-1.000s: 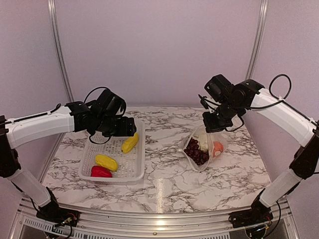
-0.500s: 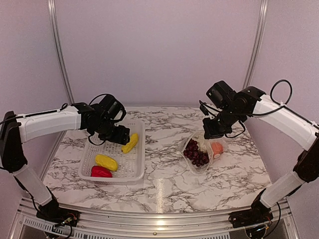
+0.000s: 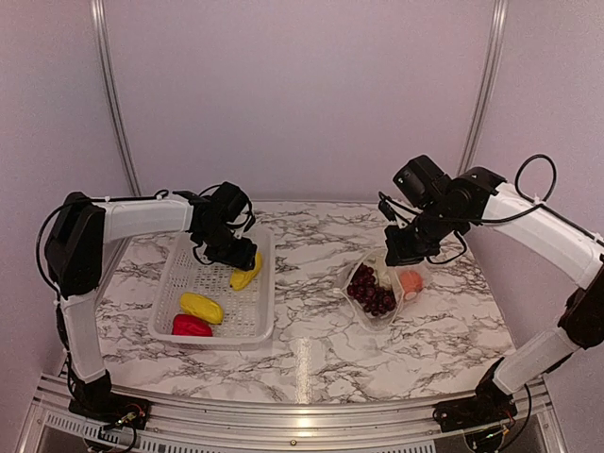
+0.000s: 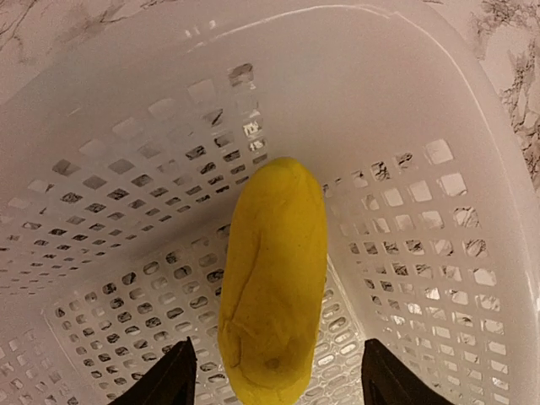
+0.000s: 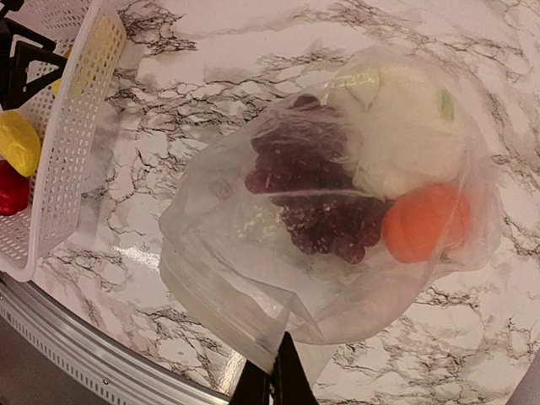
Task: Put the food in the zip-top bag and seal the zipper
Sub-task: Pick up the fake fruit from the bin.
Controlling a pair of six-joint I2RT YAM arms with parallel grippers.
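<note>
The clear zip-top bag [image 3: 382, 288] [image 5: 278, 278] lies on the marble at right, holding dark purple grapes [image 5: 316, 207], an orange fruit [image 5: 422, 221] and a pale white-green vegetable [image 5: 405, 143]. My right gripper [image 5: 277, 390] [image 3: 394, 253] is shut on the bag's mouth edge, lifting it a little. In the white basket, a yellow piece [image 3: 245, 274] [image 4: 274, 278] lies at the right wall; another yellow piece [image 3: 201, 307] and the red pepper [image 3: 192, 327] lie near the front. My left gripper [image 3: 236, 257] [image 4: 274, 384] is open, its fingers either side of the yellow piece's near end.
The white perforated basket [image 3: 260, 321] [image 4: 439, 253] stands on the left of the marble table, its long side toward the bag; it also shows in the right wrist view [image 5: 63, 186]. The table's front metal edge [image 3: 302, 406] runs along the near side.
My left gripper has moved right and down into the basket onto the yellow piece. My right gripper has shifted slightly, still holding the bag's edge.
</note>
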